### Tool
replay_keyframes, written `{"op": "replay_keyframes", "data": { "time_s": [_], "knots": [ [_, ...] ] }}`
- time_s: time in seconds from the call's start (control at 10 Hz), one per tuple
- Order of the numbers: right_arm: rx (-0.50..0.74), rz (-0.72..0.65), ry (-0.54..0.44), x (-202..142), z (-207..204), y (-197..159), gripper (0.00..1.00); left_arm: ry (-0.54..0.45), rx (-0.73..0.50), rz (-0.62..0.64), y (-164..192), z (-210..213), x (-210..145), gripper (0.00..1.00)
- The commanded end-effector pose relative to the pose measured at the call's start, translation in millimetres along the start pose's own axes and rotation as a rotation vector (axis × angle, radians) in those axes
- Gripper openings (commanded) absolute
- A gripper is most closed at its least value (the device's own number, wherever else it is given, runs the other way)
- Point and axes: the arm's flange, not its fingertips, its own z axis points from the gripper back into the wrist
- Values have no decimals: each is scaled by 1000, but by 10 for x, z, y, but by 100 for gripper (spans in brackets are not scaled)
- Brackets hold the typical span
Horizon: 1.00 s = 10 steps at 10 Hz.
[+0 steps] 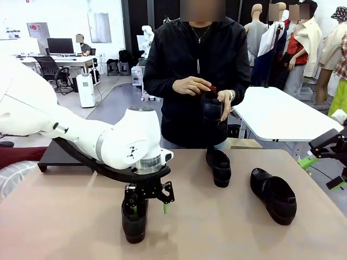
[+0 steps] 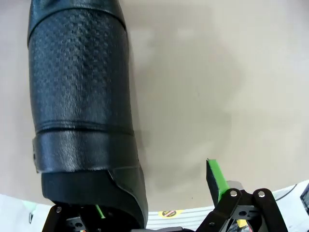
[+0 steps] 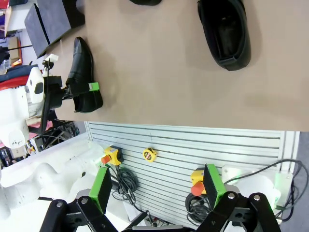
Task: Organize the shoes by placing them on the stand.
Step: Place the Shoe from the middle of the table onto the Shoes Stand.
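A black glossy shoe [image 1: 134, 221] stands on the near left of the tan table. My left gripper [image 1: 149, 208] is down on its heel end and open, with one green pad inside the shoe opening and the other outside. In the left wrist view the textured shoe [image 2: 82, 111] hides one finger, and the other fingertip [image 2: 216, 180] stands free over bare table. A second shoe [image 1: 218, 166] lies mid-table and a third shoe [image 1: 273, 196] to the right. The person holds another shoe [image 1: 212, 108] in both hands. The black stand [image 1: 57, 154] sits far left, behind my arm. My right gripper [image 3: 157, 188] hangs open at the table's right edge.
The person stands at the far side, close to the table edge. A white table [image 1: 282, 116] stands behind on the right. Bare tabletop [image 1: 217, 227] lies between the shoes. In the right wrist view, a slatted white panel [image 3: 193, 145] with cables sits below the table edge.
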Motion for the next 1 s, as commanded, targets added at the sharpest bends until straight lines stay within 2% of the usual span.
{"op": "replay_keyframes", "data": {
  "time_s": [0.0, 0.1, 0.2, 0.9],
  "knots": [
    [9, -20, 4, -3, 24, 27, 100, 0, 1, 14, -47, 88, 76, 100],
    [9, -20, 4, -3, 24, 27, 100, 13, 2, 21, -46, 91, 59, 40],
    [9, -20, 4, -3, 24, 27, 100, 7, 17, 28, -47, 91, 50, 0],
    [9, -20, 4, -3, 24, 27, 100, 20, 53, -8, -36, 116, -44, 0]
  ]
}}
